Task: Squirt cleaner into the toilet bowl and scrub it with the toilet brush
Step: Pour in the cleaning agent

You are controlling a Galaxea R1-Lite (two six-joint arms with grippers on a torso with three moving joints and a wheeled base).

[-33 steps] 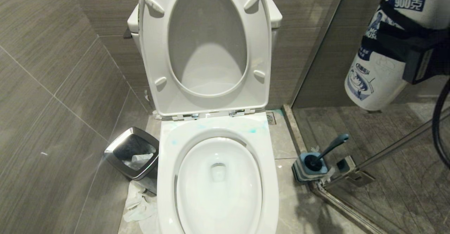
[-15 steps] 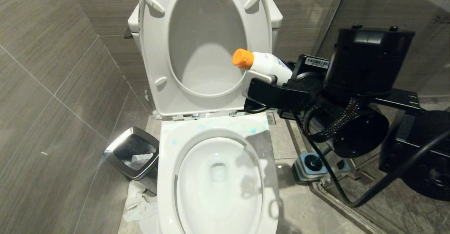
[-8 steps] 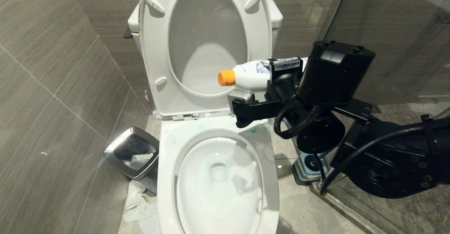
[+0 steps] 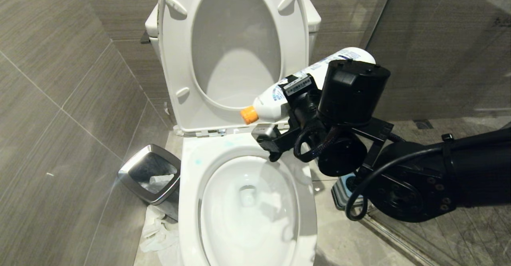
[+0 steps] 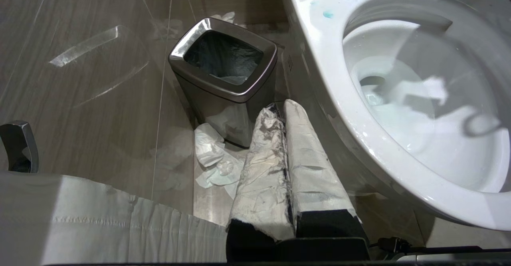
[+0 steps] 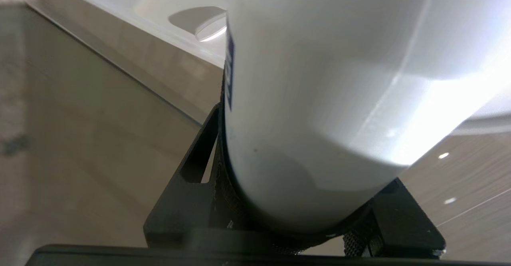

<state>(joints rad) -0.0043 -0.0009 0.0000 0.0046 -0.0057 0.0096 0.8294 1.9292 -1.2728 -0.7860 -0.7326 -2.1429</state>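
White cleaner bottle [image 4: 279, 98] tilts downward in right gripper [image 4: 285, 110].

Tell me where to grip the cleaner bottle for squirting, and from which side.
Grip the cleaner bottle across its wide round body, from the side, as the right end effector does. Its neck narrows to the orange cap, which should stay free, tilted down toward the toilet bowl.

— What does the robot's matte black right arm [image 4: 419, 178] look like?
— Round joint housings, screws, a looped black cable [image 4: 383, 170], a barcode sticker [image 4: 297, 85].
— And the left gripper [image 5: 284, 114]?
— Two fingers wrapped in crinkled white tape.
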